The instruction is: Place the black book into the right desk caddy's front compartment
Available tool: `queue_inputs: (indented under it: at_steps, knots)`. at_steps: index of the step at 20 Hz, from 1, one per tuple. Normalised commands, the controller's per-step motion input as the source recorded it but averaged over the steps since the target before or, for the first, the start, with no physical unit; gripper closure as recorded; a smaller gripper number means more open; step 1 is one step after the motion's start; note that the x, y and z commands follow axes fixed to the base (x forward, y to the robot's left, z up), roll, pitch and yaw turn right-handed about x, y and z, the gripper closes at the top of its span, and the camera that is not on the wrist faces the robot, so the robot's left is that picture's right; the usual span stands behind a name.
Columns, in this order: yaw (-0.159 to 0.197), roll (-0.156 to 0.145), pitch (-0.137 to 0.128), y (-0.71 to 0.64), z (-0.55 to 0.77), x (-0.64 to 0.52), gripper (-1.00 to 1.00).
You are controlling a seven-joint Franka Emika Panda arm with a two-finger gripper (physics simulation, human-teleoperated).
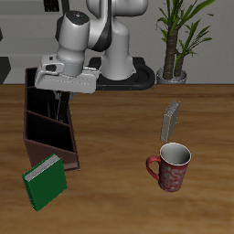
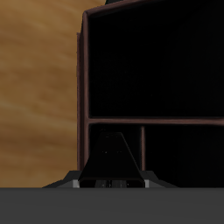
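The end effector point(image 1: 60, 99) hung over the back part of the right desk caddy point(image 1: 37, 139), its fingers reaching down toward the open top. A thin dark sliver showed below the fingers in the exterior view, too small to identify there. In the wrist view the black book point(image 2: 112, 157) stood directly under the end effector point(image 2: 112, 182), narrow and tapering away from the camera, apparently gripped between the fingers and hanging inside the caddy point(image 2: 85, 79).

The caddy was a long maroon-brown open box with a black interior, split by slanted dividers. The wrist view showed one divider point(image 2: 157, 121) crossing the box just past the book's far end, with a large dark compartment beyond it; nothing could be made out in that compartment against the black. Which compartment the book was hanging in could not be told with certainty from these views.

A green book point(image 1: 45, 181) with white pages stood upright in front of the caddy, near the worktop's point(image 1: 119, 137) front edge. A small grey book point(image 1: 170, 120) stood upright farther across the worktop, with a red patterned mug point(image 1: 171, 166) just in front of it, upright and apart from it. A potted plant point(image 1: 174, 46) stood at the back, beside the robot's base.
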Motion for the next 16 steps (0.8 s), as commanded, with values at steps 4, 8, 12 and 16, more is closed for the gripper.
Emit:
queue_inputs:
  at_steps: [4, 8, 12, 16]
  knots:
    - [0.003, -0.005, 0.033, 0.00, -0.21, 0.08, 1.00]
    - [0.004, -0.010, 0.021, 0.02, -0.20, 0.04, 1.00]
    - [-0.020, -0.027, 0.061, -0.05, -0.23, 0.06, 1.00]
    - [-0.016, -0.037, 0.041, -0.08, -0.07, 0.01, -1.00]
